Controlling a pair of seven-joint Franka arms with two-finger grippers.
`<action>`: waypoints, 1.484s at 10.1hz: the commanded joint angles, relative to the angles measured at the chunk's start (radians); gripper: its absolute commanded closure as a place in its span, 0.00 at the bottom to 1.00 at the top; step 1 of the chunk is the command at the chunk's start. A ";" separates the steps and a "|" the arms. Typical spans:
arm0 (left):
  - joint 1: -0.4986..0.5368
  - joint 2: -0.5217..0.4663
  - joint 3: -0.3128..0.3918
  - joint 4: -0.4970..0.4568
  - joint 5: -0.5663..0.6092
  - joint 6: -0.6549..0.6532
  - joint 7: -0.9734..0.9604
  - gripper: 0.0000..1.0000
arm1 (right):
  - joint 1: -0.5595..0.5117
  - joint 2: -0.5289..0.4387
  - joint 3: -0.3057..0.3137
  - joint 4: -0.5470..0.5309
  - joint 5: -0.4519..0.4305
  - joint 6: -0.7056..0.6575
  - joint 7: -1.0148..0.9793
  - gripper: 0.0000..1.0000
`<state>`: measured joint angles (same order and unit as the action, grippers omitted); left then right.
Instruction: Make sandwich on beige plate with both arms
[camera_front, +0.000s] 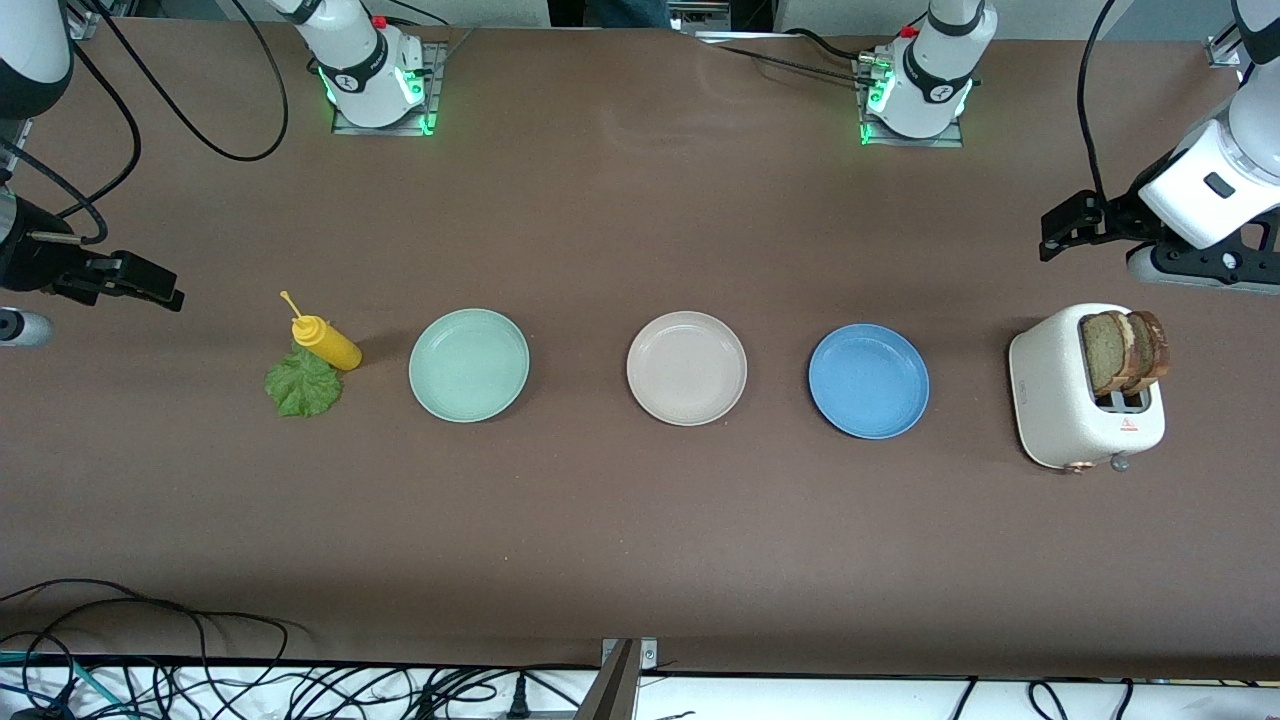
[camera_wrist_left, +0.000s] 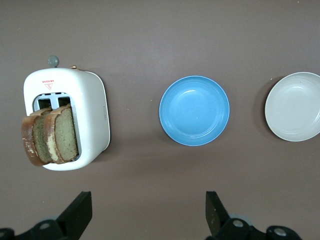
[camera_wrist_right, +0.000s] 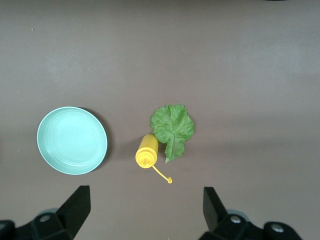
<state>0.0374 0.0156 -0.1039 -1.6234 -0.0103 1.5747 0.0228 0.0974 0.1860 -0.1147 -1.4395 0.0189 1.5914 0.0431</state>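
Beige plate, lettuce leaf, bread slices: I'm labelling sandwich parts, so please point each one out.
beige plate (camera_front: 686, 368): front view, bare centre of the plate.
lettuce leaf (camera_wrist_right: 172, 125): right wrist view, middle of the leaf.
bread slices (camera_wrist_left: 62, 134): left wrist view, face of one slice in the toaster.

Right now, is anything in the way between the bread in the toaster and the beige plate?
Yes: the blue plate sits on the table between the toaster holding the bread and the beige plate. It is low and bare, so a lifted slice could likely pass over it.
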 joint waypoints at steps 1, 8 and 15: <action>-0.002 0.001 0.001 0.014 0.013 -0.024 0.012 0.00 | -0.004 -0.005 0.000 0.011 0.015 -0.018 -0.005 0.00; 0.001 0.001 0.001 0.014 0.012 -0.044 0.017 0.00 | -0.004 -0.005 0.000 0.013 0.015 -0.018 -0.006 0.00; 0.004 0.001 0.004 0.014 0.012 -0.045 0.017 0.00 | -0.004 -0.007 0.000 0.013 0.016 -0.018 -0.003 0.00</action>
<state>0.0403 0.0157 -0.1024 -1.6234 -0.0103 1.5477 0.0228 0.0973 0.1860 -0.1147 -1.4389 0.0189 1.5909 0.0431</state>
